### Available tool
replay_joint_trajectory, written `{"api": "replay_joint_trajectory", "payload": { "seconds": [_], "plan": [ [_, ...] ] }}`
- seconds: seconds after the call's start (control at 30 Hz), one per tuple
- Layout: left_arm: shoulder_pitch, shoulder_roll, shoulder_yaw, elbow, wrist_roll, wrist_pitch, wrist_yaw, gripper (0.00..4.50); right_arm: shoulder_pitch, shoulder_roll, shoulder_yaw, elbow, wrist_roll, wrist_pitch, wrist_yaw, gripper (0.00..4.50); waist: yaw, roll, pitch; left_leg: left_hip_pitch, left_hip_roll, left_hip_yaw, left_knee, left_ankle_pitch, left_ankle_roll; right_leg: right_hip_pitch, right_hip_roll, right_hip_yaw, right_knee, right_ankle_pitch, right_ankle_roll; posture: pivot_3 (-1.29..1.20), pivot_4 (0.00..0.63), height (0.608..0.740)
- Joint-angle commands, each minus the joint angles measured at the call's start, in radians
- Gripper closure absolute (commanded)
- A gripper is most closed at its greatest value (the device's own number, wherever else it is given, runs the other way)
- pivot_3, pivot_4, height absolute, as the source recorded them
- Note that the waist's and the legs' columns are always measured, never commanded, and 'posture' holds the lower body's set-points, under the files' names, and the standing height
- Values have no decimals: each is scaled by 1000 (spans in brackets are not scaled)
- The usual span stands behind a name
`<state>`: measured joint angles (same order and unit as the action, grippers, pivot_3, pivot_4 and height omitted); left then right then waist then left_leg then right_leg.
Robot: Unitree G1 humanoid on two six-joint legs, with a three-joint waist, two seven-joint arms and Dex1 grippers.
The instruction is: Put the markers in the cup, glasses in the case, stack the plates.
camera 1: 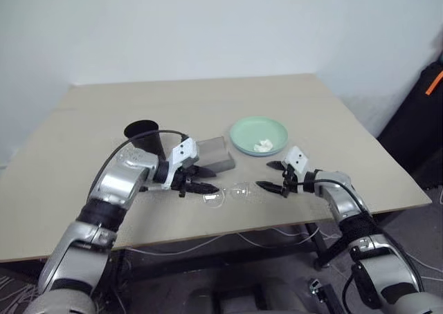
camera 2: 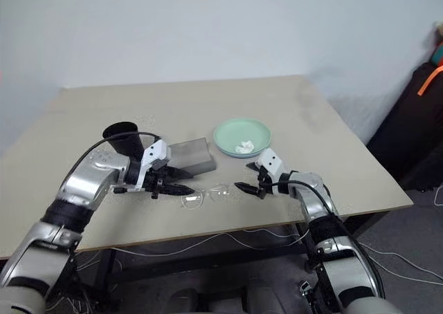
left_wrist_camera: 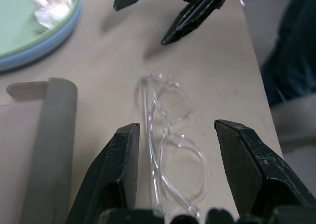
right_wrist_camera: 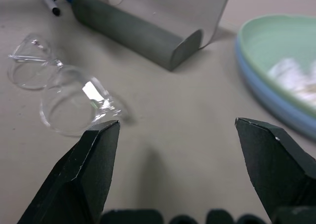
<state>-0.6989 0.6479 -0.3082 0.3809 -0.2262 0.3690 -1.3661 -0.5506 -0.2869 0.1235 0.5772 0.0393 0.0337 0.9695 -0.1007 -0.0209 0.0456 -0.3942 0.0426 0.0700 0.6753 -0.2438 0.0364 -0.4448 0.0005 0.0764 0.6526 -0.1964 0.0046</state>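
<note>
The clear-framed glasses [left_wrist_camera: 170, 135] lie on the table between the fingers of my open left gripper [camera 1: 211, 180], untouched. My right gripper [camera 1: 265, 175] stands open just past them, pointing at the left one. The grey case [camera 1: 214, 155] lies behind the glasses with its translucent lid [right_wrist_camera: 197, 2] up. Two markers [right_wrist_camera: 54, 2], one blue-capped and one dark-capped, lie on the table to the left of the case. The black cup [camera 1: 142, 135] stands upright beside my left forearm. The mint green plate sits on the light blue plate [right_wrist_camera: 256, 93] behind my right gripper.
A white crumpled scrap [camera 1: 263, 146] lies in the green plate. The table's front edge [camera 1: 277, 220] runs close below both grippers. A dark bag [camera 1: 422, 120] stands off the table at the right.
</note>
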Motion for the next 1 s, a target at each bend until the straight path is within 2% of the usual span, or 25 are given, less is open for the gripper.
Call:
{"api": "replay_joint_trajectory", "payload": {
  "seconds": [0.03, 0.23, 0.47, 0.83, 1.0],
  "plan": [
    [-98, -15, -36, 110, 61, -72, -83, 1988, 11, 9, -18, -91, 33, 4, -37, 458, 0, 0, 0, 0, 0, 0, 0, 0, 0, 0, 0, 0, 0, 0, 0, 0, 0, 740],
    [-205, -81, -70, 276, 129, -146, -165, 1988, 61, 4, -29, -171, 56, 25, -71, 458, 0, 0, 0, 0, 0, 0, 0, 0, 0, 0, 0, 0, 0, 0, 0, 0, 0, 740],
    [-291, -189, -102, 471, 221, -238, -187, 1988, 141, -7, -37, -258, 70, 44, -119, 458, 2, -1, 1, -1, 0, 0, 0, 0, 0, 0, 0, 0, 0, 0, 1, 0, 0, 740],
    [-308, -237, -108, 589, 315, -321, -183, 1988, 166, -26, -39, -306, 83, 66, -149, 458, 1, -2, 1, -1, 0, 0, 1, 0, 0, -1, 0, 1, 1, 0, 1, 0, 0, 740],
    [-319, -240, -96, 623, 337, -346, -178, 1988, 183, -38, -44, -354, 124, 85, -108, 458, 2, -3, 2, -1, 0, 0, 1, 0, 0, -1, 0, 1, 1, 0, 1, 0, 0, 740]
  ]
}}
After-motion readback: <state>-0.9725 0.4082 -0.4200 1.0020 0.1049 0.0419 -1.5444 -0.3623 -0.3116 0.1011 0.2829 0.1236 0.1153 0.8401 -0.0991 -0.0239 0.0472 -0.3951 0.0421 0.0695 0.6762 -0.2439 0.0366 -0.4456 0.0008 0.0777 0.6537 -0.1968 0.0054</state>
